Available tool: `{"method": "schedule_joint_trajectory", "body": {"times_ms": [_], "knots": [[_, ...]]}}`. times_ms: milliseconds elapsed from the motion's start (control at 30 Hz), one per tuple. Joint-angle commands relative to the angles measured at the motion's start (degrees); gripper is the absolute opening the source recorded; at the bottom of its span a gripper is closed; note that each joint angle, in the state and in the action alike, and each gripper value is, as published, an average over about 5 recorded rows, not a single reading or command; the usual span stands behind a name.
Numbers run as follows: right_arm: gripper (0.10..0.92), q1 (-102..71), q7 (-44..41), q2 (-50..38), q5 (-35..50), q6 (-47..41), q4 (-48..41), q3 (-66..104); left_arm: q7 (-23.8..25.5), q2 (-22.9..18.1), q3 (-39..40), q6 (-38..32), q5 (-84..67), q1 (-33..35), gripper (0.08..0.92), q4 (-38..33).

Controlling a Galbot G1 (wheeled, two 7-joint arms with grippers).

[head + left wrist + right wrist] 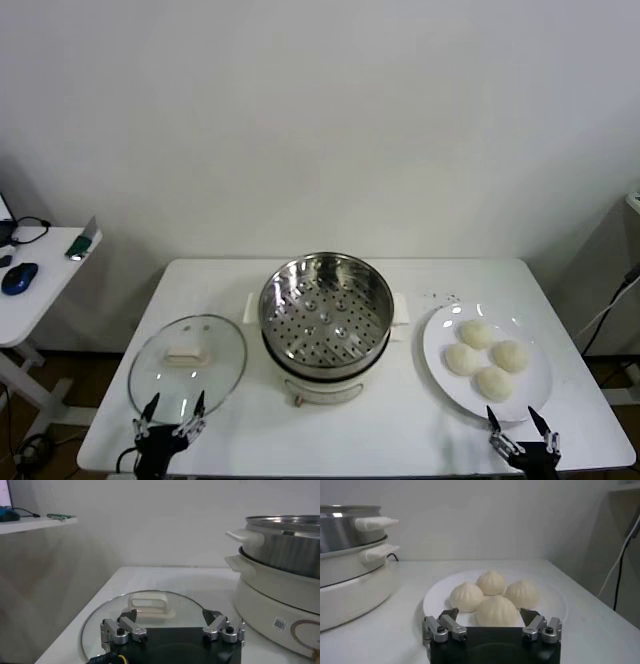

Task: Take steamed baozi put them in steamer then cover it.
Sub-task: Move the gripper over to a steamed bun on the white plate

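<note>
Several cream-white baozi (486, 358) lie together on a flat white plate (437, 366) at the table's right; they also show in the right wrist view (495, 611). The shiny steamer (325, 310) stands empty on its white base in the middle. The glass cover (187, 363) with a white handle lies flat on the table at the left, also in the left wrist view (148, 604). My left gripper (172, 410) is open at the cover's near edge. My right gripper (520, 422) is open at the plate's near edge, just in front of the nearest baozi.
A side desk (30, 290) with a blue mouse stands at the far left, beyond the white table (400, 440). A cable (610, 310) hangs at the right. The table's front edge runs close under both grippers.
</note>
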Motion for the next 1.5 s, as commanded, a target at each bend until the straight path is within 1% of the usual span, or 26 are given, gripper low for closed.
{"method": "schedule_joint_trajectory", "body": {"times_ms": [33, 100, 233, 300, 367, 467, 567, 633, 767, 833, 900, 1000, 1067, 1133, 1233, 1367, 1500], "knots": [[0.823, 0.8, 0.1, 0.1, 0.1, -2.8, 1.2, 0.4, -0.1, 0.1, 0.0, 0.1, 0.0, -0.1, 0.823, 0.3], [0.823, 2.7, 0.1, -0.4, 0.2, -6.2, 2.8, 1.6, -0.1, 0.1, 0.0, 0.2, 0.0, -0.1, 0.823, 0.3], [0.823, 12.1, 1.4, -4.5, -0.2, -18.1, 5.6, 4.0, -0.1, 0.2, 0.1, 0.3, -0.1, 0.1, 0.823, 0.0], [0.823, 19.0, 1.2, -8.1, -0.4, -23.4, 5.1, 3.9, 0.0, 0.3, 0.2, 0.3, -0.2, 0.2, 0.823, -0.2], [0.823, 26.7, -0.9, -12.8, -0.8, -28.0, 2.7, 2.6, 0.0, 0.4, 0.2, 0.2, -0.2, 0.2, 0.823, -0.3], [0.823, 37.8, -8.9, -22.0, -2.8, -34.2, -3.8, -2.7, 0.0, 0.4, 0.2, 0.1, -0.2, 0.1, 0.823, -0.4], [0.823, 48.5, -18.9, -31.3, -6.1, -37.2, -10.4, -12.5, 0.0, 0.4, 0.3, 0.2, -0.3, -0.1, 0.823, -0.6], [0.823, 57.6, -26.8, -36.3, -9.4, -35.8, -14.7, -21.9, 0.1, 0.4, 0.4, 0.2, -0.2, -0.2, 0.823, -0.7], [0.823, 77.4, -46.1, -42.9, -22.1, -24.6, -24.0, -42.2, 0.1, 0.3, 0.4, 0.2, -0.2, -0.5, 0.823, -0.7], [0.823, 86.9, -52.8, -44.0, -26.5, -19.8, -27.3, -52.4, 0.1, 0.3, 0.4, 0.2, -0.1, -0.5, 0.823, -0.7], [0.823, 97.8, -58.6, -44.4, -28.9, -15.9, -30.1, -63.9, 0.1, 0.3, 0.5, 0.2, 0.0, -0.4, 0.823, -0.6], [0.823, 115.6, -66.0, -43.3, -28.3, -10.1, -34.3, -83.2, 0.1, 0.4, 0.6, 0.2, 0.2, -0.5, 0.823, -0.5], [0.823, 126.6, -69.4, -41.2, -26.3, -7.2, -37.1, -95.9, 0.1, 0.5, 0.6, 0.2, 0.2, -0.6, 0.823, -0.4], [0.823, 135.6, -71.4, -38.3, -25.0, -6.3, -39.3, -106.5, 0.1, 0.6, 0.6, 0.2, 0.3, -0.7, 0.823, -0.2], [0.823, 143.0, -72.5, -33.5, -23.4, -6.5, -41.8, -117.1, 0.1, 0.7, 0.6, 0.1, 0.4, -0.8, 0.823, 0.2], [0.823, 144.6, -73.0, -28.8, -19.7, -8.9, -42.8, -122.4, 0.1, 0.6, 0.5, -0.2, 0.4, -0.8, 0.823, 0.3], [0.823, 138.1, -72.2, -27.0, -18.8, -11.2, -43.0, -119.8, 0.1, 0.3, 0.3, -0.4, 0.5, -0.8, 0.823, 0.2]]}}
